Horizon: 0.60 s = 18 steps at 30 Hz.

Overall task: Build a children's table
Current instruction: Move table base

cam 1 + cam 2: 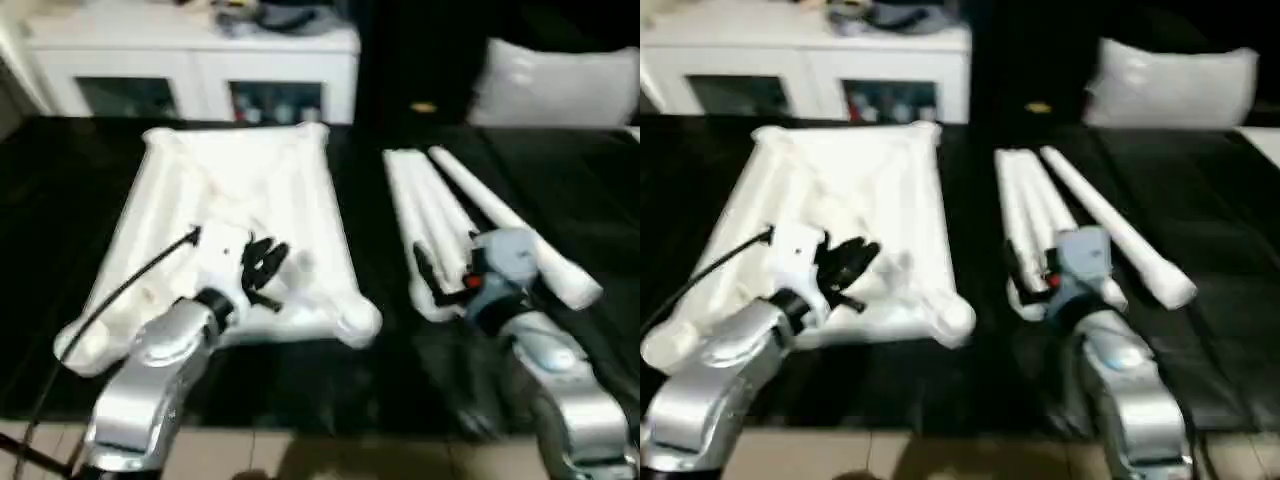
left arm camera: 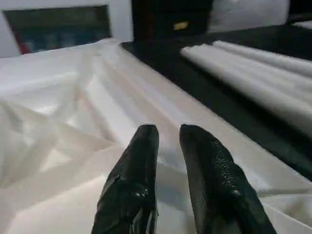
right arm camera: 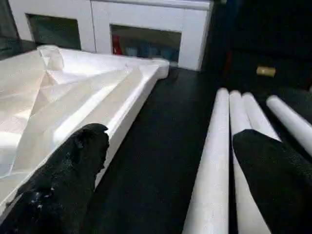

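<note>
The children's table top (image 1: 240,190) lies upside down on the black surface, ribbed underside up, with round sockets at its corners. My left gripper (image 1: 262,265) hovers over its near part; in the left wrist view its fingers (image 2: 146,161) stand a narrow gap apart with nothing between them. Several white legs (image 1: 430,210) lie side by side to the right, one leg (image 1: 510,225) slanting away from the rest. My right gripper (image 3: 173,139) is wide open at the legs' near ends, one finger toward the top (image 3: 73,87), the other over the legs (image 3: 214,161).
A white cabinet (image 1: 190,60) with glass doors stands behind the work surface. A white cushion (image 1: 555,85) rests at the back right, with a small yellow object (image 1: 423,106) near it. A black cable (image 1: 120,290) runs along my left arm. Beige floor (image 1: 300,455) shows below the near edge.
</note>
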Available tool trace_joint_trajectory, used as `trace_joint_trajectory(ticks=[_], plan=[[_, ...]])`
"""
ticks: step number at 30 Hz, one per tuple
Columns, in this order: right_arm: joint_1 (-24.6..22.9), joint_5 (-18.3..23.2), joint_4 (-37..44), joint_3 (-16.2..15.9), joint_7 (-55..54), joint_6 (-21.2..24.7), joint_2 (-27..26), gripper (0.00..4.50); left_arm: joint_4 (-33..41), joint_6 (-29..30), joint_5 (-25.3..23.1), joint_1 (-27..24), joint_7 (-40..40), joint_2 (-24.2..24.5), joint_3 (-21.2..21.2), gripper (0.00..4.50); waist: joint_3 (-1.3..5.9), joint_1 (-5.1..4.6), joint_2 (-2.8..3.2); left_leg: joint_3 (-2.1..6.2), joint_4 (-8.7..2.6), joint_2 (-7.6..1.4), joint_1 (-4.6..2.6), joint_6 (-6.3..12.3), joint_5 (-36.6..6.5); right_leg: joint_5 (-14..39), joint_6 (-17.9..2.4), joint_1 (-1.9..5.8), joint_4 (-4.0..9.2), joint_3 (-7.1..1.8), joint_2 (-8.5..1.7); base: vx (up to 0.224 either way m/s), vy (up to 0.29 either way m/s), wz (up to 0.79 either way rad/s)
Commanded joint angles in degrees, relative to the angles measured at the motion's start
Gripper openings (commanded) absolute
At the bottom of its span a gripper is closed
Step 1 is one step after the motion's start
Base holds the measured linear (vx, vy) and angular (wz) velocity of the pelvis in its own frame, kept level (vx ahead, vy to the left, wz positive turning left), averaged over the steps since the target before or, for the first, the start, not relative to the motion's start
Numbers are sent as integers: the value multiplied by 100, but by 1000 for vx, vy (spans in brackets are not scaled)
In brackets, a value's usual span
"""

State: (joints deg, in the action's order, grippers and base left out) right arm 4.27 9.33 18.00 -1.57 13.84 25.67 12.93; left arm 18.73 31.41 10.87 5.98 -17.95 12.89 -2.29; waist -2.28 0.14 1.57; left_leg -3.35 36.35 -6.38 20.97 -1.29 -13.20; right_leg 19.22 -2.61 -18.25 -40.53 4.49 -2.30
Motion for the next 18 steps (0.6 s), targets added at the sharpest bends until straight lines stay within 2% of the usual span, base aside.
trace_joint_trajectory(ticks=[1, 2, 3, 4, 5, 6, 7, 8, 9, 10, 11, 12, 13, 14, 15, 16, 17, 18], plan=[[-38, 32, 50, 101, 18, -31, 66, 450, 56, 65, -27, 31, -26, -41, -84, 104, 308, -123, 13, 965, -488, -593, -584, 3453, 643, -100, 53, -435, 289, -413, -372, 110, -37, 78], [-33, 35, 46, 113, 5, -24, 54, 450, 58, 63, -27, 29, -29, -33, -89, 104, 289, -43, -141, 663, -336, -190, -99, 3026, 522, -643, 109, 9, 703, -595, -563, 110, -37, 78], [1, 31, 12, 173, -60, 13, 3, 450, 78, 48, -16, 9, -60, 20, -123, 104, 353, 206, -158, -21, 481, 3, 596, 1624, 91, -1556, -69, 870, 1070, -1096, -1156, 149, -38, 55], [9, 13, 5, 167, -56, 9, 15, 450, 84, 43, -11, 2, -69, 28, -129, 104, 206, 260, -291, -97, 410, 7, 641, 1259, 260, -1668, 14, 758, 1068, -888, -999, 134, -27, 1], [26, 24, 14, 167, -15, 31, 39, 450, 102, 51, 17, -24, -152, 77, -176, 104, 257, 341, -89, -84, -172, -181, 407, 593, 882, -1939, -89, 632, 837, -415, -535, 134, -27, 1], [29, 30, 16, 168, -3, 37, 43, 450, 106, 54, 25, -30, -172, 90, -189, 104, 257, 341, -89, -84, -172, -181, 407, 593, 882, -1939, -89, 632, 837, -415, -535, 96, -9, -9], [36, 40, 30, 171, 32, 23, 61, 450, 102, 61, 37, -45, -221, 124, -219, 104, 373, 179, 146, 341, -321, -817, -158, 1413, 1589, -2192, 78, 177, 378, -262, -333, 115, 12, 2], [39, 38, 34, 169, 45, 16, 72, 450, 99, 63, 37, -51, -238, 139, -231, 104, 452, 116, 193, 529, -229, -1024, -399, 1805, 2322, -1966, 29, -102, 242, -312, -427, 115, 12, 2], [41, 210, 53, 240, 119, 125, 57, 450, 69, 35, -9, -49, -274, 190, -272, 104, 517, 70, 210, 765, -132, -1142, -596, 2225, 4086, -1556, 110, -365, 209, -492, -574, 74, 15, 2], [46, 278, 69, 286, 136, 183, 62, 450, 51, 15, -32, -43, -296, 215, -290, 104, 491, 80, 171, 779, -97, -1097, -578, 2264, 4754, -1566, 240, -420, 254, -589, -629, -14, 66, 2], [58, 341, 78, 336, 142, 239, 64, 450, 35, -14, -37, -34, -322, 229, -297, 104, 437, 149, 64, 534, -97, -780, -301, 1927, 4674, -1898, 364, -288, 468, -677, -674, -14, 66, 2], [64, 397, 79, 366, 157, 259, 52, 450, 29, -28, -36, -29, -333, 233, -296, 104, 364, 241, -57, 91, -127, -350, 128, 1336, 2982, -2376, 194, 9, 628, -665, -740, -29, 54, 3], [81, 391, 74, 375, 154, 334, 75, 450, 12, -38, -33, -14, -336, 233, -292, 104, 376, 298, -92, -13, -181, -316, 197, 1094, 2141, -2574, 175, 132, 622, -639, -739, 0, 0, 0], [98, 369, 58, 368, 157, 360, 94, 450, -9, -50, -33, 1, -338, 236, -292, 104, 386, 307, -102, -39, -278, -352, 211, 719, 1102, -2760, 138, 222, 605, -588, -674, 0, 0, 0], [127, 282, 52, 335, 131, 363, 110, 450, -43, -72, -40, 33, -335, 263, -309, 104, 342, 295, -51, -46, -374, -421, 114, 454, 390, -2362, -56, 142, 650, -522, -574, -71, 0, 1], [137, 244, 50, 322, 113, 353, 115, 450, -56, -83, -41, 44, -336, 275, -315, 104, 307, 269, -27, -38, -424, -464, 91, 360, 32, -1966, -199, 116, 660, -505, -557, -98, 7, 5], [151, 120, 13, 285, 50, 271, 127, 450, -98, -104, -42, 75, -328, 273, -307, 104, 258, 236, 19, -26, -516, -519, 43, 182, -696, -1055, -506, 62, 697, -496, -523, -98, 7, 5], [164, 0, -24, 261, -60, 238, 130, 450, -126, -131, -39, 94, -321, 265, -298, 104, 224, 207, 19, -34, -581, -538, 30, 20, -1248, -359, -715, 44, 740, -514, -522, -100, 17, 3]])
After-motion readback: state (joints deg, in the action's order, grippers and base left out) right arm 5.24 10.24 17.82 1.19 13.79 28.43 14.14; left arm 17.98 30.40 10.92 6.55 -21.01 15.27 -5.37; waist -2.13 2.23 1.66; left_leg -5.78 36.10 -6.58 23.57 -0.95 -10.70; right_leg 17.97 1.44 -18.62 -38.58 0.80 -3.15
